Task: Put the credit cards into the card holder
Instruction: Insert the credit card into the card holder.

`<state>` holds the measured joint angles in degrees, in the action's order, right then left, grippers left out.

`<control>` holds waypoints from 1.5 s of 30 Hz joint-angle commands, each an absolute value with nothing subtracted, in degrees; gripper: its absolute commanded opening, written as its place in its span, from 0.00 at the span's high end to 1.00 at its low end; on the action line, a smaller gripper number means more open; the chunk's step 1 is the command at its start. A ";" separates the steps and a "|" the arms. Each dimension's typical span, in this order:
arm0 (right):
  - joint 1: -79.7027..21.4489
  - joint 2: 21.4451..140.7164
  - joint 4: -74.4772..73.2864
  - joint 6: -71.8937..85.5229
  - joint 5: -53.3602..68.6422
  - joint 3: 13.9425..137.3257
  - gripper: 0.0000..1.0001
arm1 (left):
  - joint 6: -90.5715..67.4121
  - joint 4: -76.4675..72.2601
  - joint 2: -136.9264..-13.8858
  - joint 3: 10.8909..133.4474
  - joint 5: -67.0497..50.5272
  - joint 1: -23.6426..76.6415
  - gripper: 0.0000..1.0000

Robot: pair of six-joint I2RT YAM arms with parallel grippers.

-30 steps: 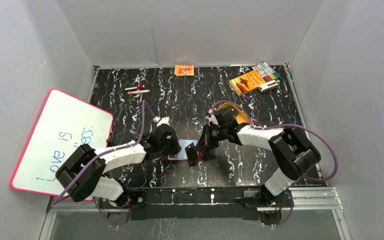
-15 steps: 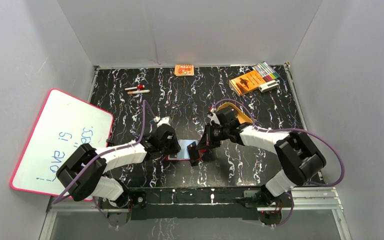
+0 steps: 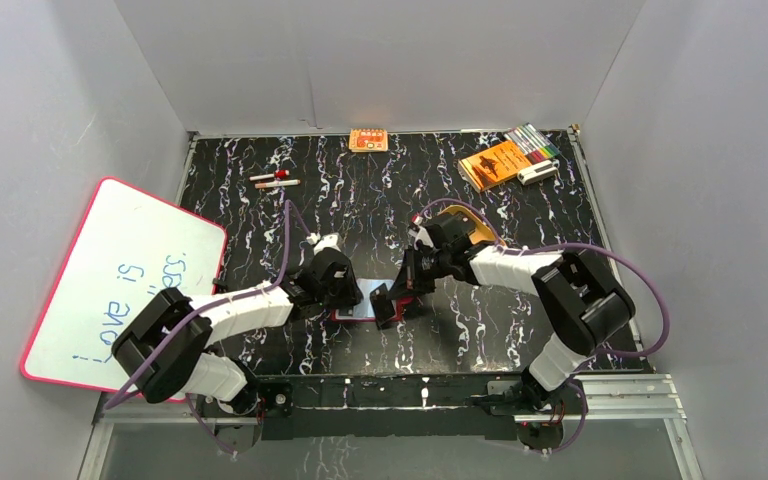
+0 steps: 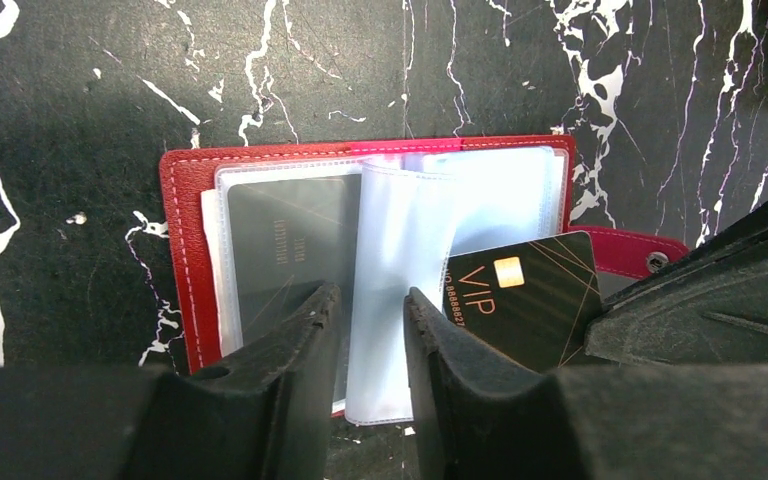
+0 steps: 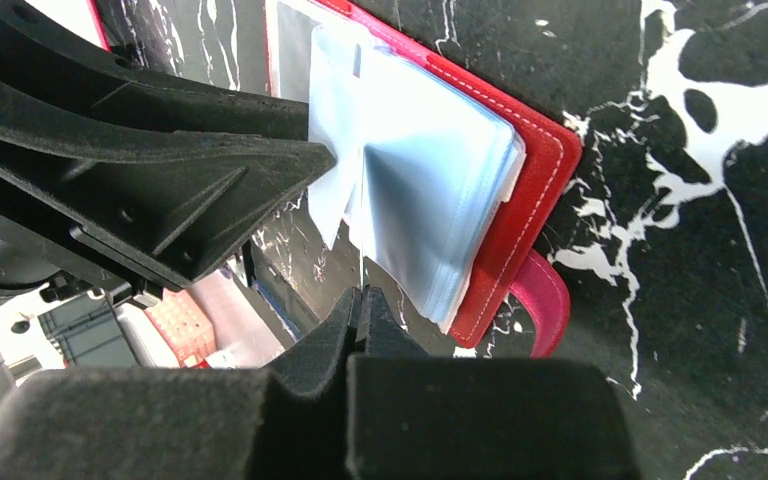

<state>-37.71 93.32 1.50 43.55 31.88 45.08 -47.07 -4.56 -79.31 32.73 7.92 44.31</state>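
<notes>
While open, red card holder [image 4: 182,260]

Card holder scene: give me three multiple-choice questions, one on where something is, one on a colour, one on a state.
1. Where on the table does the holder lie? A far left corner; B between the left gripper and the right gripper; C far right corner.
2. What colour is the holder's cover? A red; B green; C yellow.
3. The right gripper is: A wide open; B shut on nothing; C shut on the card.
Answers: B, the top view shows it between both arms' tips; A, a red rim frames the sleeves; C, it pinches the black card's edge.
</notes>
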 commanded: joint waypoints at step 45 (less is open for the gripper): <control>-43.90 94.68 12.27 49.74 22.18 49.21 1.00 | -50.82 8.56 -67.97 30.28 18.52 42.86 0.82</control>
<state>-43.90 95.35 8.34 48.10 24.64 51.07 -49.43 7.57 -68.25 31.20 14.41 43.55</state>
